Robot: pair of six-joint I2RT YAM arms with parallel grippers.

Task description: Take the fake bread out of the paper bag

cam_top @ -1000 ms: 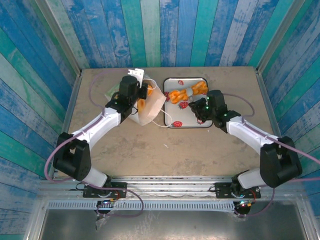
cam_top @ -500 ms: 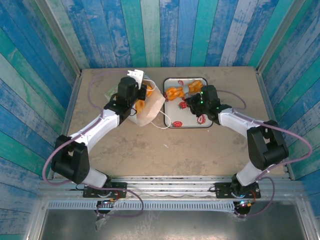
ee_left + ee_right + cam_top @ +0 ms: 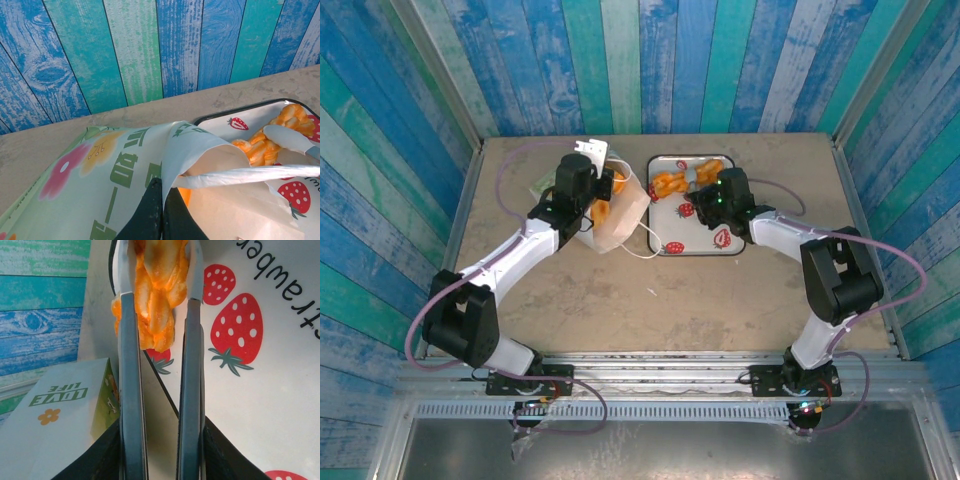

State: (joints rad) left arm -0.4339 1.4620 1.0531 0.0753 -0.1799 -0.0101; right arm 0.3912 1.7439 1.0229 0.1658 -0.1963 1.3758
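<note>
The white paper bag lies tipped on the table, mouth toward the tray. My left gripper is shut on the bag's upper edge and holds the mouth up; in the left wrist view its tips pinch the paper. Orange fake bread shows inside the mouth. Twisted rolls lie on the strawberry tray. My right gripper is low over them, its jaws a little apart. A roll fills the gap at its tips; I cannot tell whether it is touched.
The tray sits at the back centre, right of the bag. A white cord handle stretches across the bag's mouth, another trails toward the tray. Blue and green plank walls close in the table on three sides.
My right gripper has moved left and back across the tray, from its right side to the twisted rolls, and its jaws have parted slightly. The left gripper and the bag have stayed put.
</note>
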